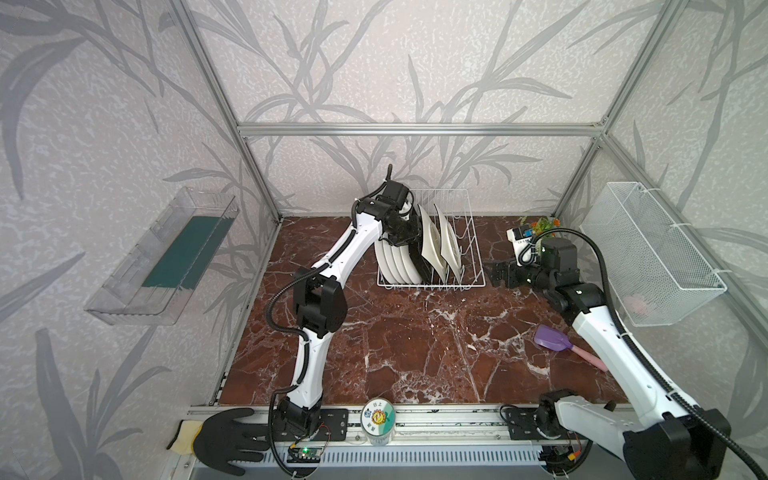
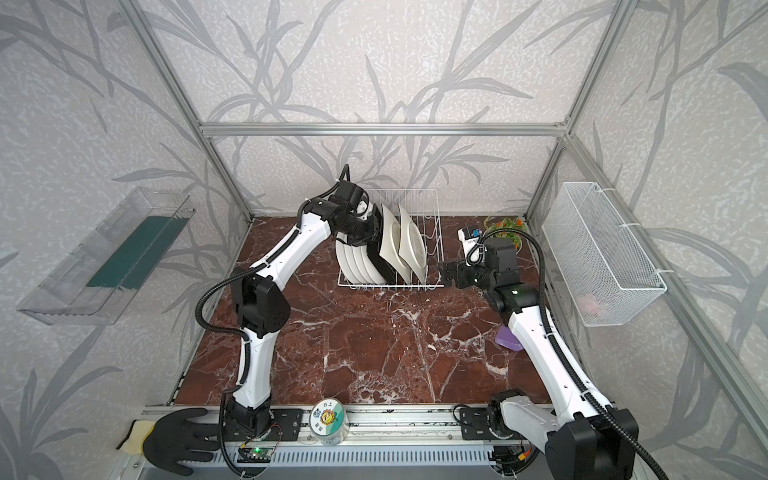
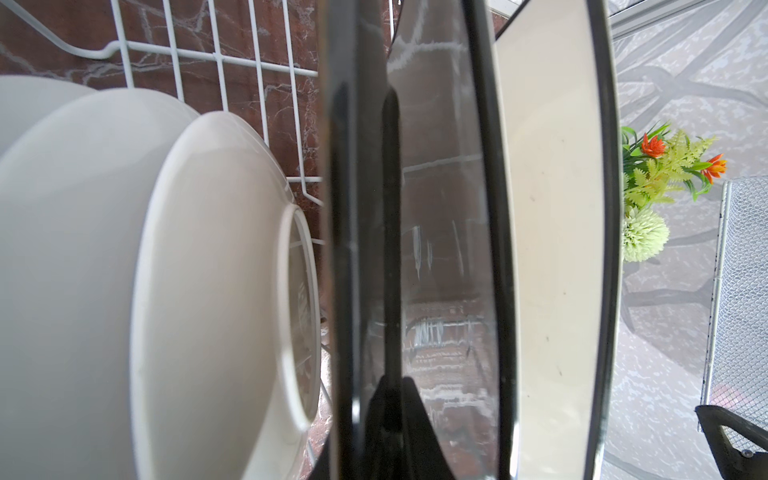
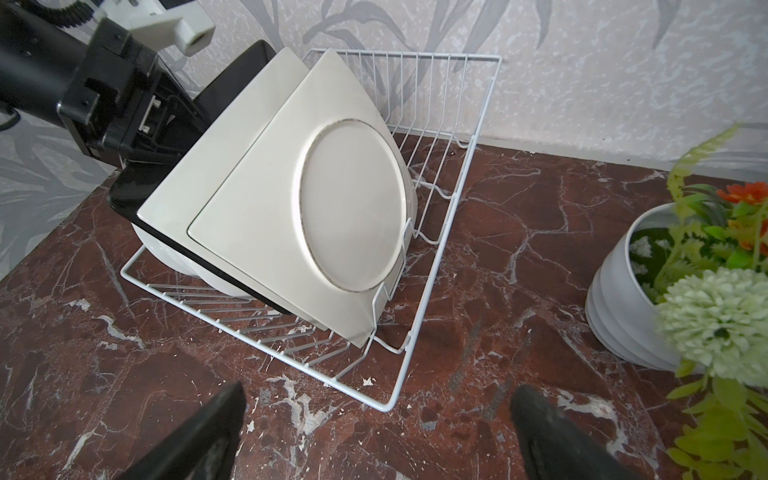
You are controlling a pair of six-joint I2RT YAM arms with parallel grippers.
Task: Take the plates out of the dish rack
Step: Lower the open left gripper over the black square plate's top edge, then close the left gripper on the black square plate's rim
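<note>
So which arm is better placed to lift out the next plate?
Left. The left gripper is at the rack, closed on the top edge of the black plate. The right gripper hangs open beside the rack, holding nothing.

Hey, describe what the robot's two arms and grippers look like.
The left arm and right arm have smooth white link shells with bulky black joint housings. A black ribbed cable loops along each. The left gripper and right gripper are black and blocky. No markings are legible.
</note>
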